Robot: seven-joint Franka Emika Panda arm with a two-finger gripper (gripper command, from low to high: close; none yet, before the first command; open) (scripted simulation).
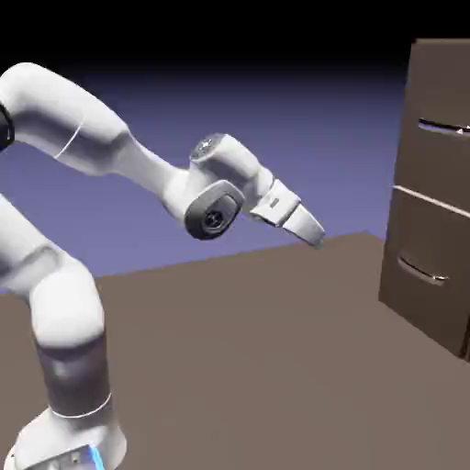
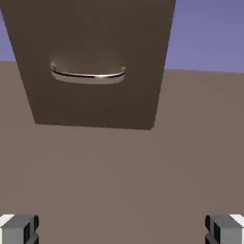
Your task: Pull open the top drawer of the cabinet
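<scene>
Looking across the exterior view from its left, we see our white arm (image 1: 69,110) rising over the brown surface (image 1: 229,358) and reaching rightward. Near the middle, our jaws (image 1: 318,242) tilt downward, well apart from the cabinet; they stand wide open, with nothing between them. At the right is the dark-brown cabinet (image 1: 431,174), its top drawer (image 1: 441,161) closed above a pale seam, the silver handle (image 1: 444,127) across it. Below the seam sits the lower drawer (image 1: 427,262), with a similar handle.
</scene>
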